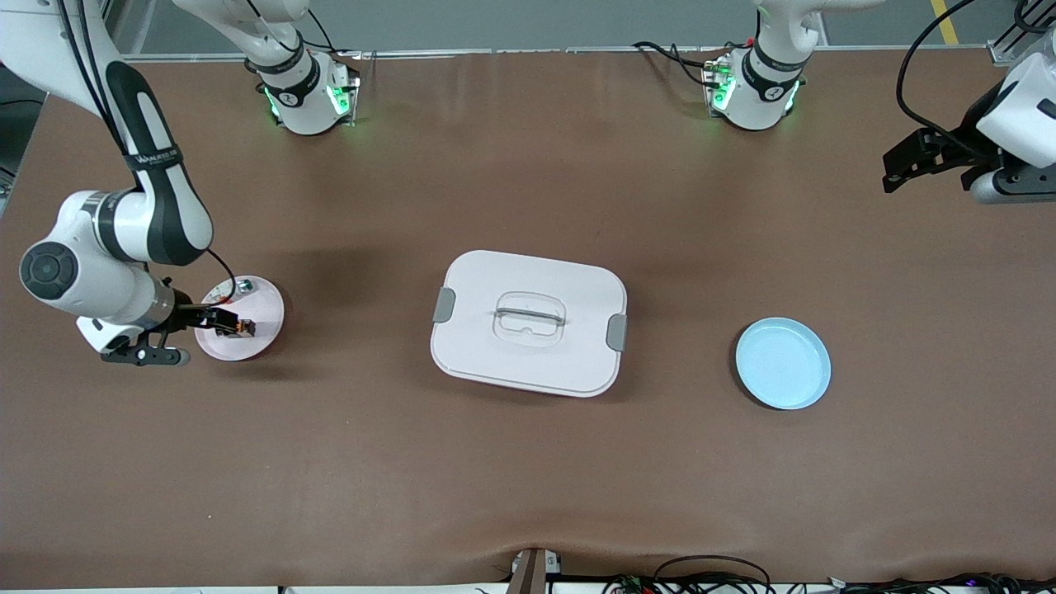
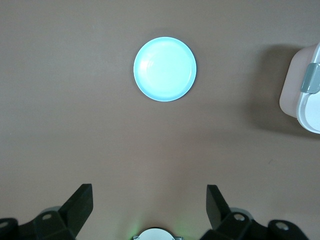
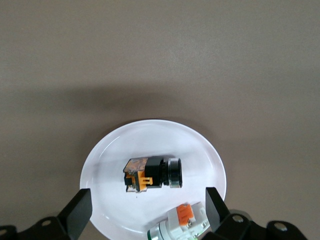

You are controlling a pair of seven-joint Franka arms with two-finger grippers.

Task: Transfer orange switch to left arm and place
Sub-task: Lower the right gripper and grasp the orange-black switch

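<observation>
Orange switch (image 3: 152, 174) lies on its side on a pink plate (image 1: 266, 307) near the table (image 1: 528, 478) edge at the right arm's end, roughly midway between the robots' edge and the front camera's edge. Second small part, silver-green with a red bit (image 3: 181, 223), sits on the same plate, just beside the switch, not touching as far as visible.

Right gripper (image 3: 145, 212) hangs low over that plate, fingers spread wide with the switch below and between them; nothing grasped, no contact visible. Right arm (image 1: 124, 239) bends in from its base at the robots' edge down to the plate.

White box (image 1: 530, 322) with grey side clips and clear lid handle sits at the table's middle, lid on. Blue plate (image 1: 784, 363) sits toward the left arm's end, well apart from the box, slightly nearer the front camera than the box centre, nothing on it.

Left gripper (image 1: 912, 165) waits up in the air near the table edge at the left arm's end, released, fingers wide, holding nothing. Its wrist view looks down at the blue plate (image 2: 165, 69) and a corner of the box (image 2: 305, 90).
</observation>
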